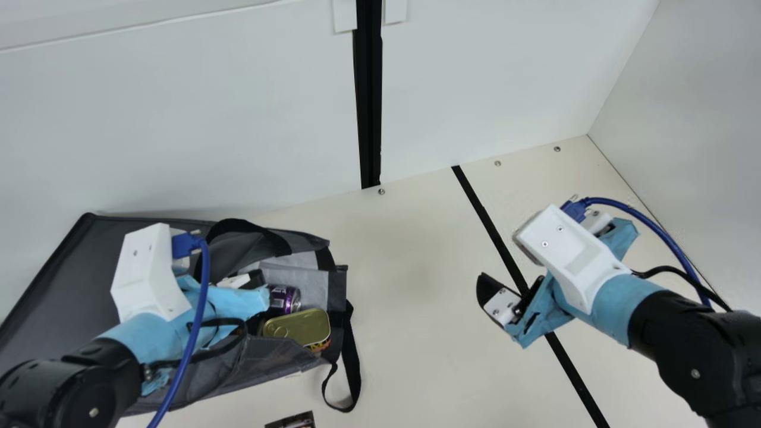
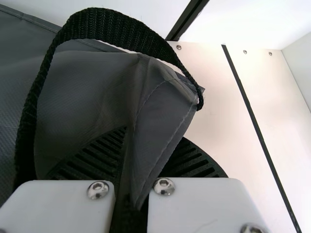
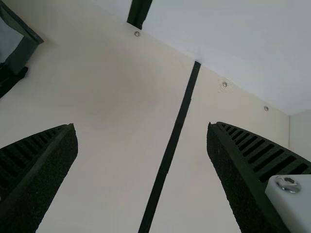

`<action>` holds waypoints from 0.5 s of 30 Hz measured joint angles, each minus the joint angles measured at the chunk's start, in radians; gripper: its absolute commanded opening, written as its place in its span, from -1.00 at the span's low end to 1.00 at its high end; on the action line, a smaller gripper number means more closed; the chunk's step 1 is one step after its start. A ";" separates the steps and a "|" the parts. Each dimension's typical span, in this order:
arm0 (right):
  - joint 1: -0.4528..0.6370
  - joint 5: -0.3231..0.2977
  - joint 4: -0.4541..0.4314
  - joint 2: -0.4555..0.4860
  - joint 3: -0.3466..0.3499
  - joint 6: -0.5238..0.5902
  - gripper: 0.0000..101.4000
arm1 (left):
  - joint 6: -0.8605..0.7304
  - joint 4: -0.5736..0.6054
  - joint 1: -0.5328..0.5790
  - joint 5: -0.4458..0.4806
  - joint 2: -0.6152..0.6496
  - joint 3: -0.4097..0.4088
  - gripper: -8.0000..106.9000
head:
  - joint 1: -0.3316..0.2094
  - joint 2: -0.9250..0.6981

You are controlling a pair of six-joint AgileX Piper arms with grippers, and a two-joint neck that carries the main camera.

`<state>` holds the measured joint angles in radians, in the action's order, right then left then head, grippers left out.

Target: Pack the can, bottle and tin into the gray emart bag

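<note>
The left gripper (image 1: 257, 278) has its fingers pinched on a fold of the gray fabric bag (image 1: 279, 356). Just beside it in the bag's mouth lies the purple-and-black metal can (image 1: 288, 299), then the flat gold tin (image 1: 300, 327). Well apart, the right gripper (image 1: 511, 284) has its fingers spread.

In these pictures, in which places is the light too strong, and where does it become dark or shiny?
Main view: mostly soft light, small highlights on the purple metal can; left wrist view: the smooth white wall looks nearly washed out, while the gray fabric bag darkens in its folds; right wrist view: a round silver screw shines beside dark ribbing.
</note>
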<state>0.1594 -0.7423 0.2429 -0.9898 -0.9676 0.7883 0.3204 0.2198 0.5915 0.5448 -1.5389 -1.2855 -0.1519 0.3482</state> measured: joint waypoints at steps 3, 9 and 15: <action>0.000 -0.016 -0.042 0.010 -0.022 -0.052 0.79 | 0.000 0.000 0.000 0.000 0.000 0.000 -0.68 | 0.000 -0.002; 0.000 -0.061 -0.123 0.023 -0.065 -0.151 0.79 | 0.000 0.000 0.000 0.000 0.000 0.000 -0.68 | 0.000 0.000; 0.002 -0.105 -0.210 0.030 -0.106 -0.248 0.79 | 0.000 0.000 0.000 0.000 0.000 0.000 -0.68 | 0.000 -0.002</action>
<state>0.1617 -0.8471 0.0328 -0.9599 -1.0737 0.5400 0.3204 0.2198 0.5915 0.5448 -1.5389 -1.2855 -0.1519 0.3467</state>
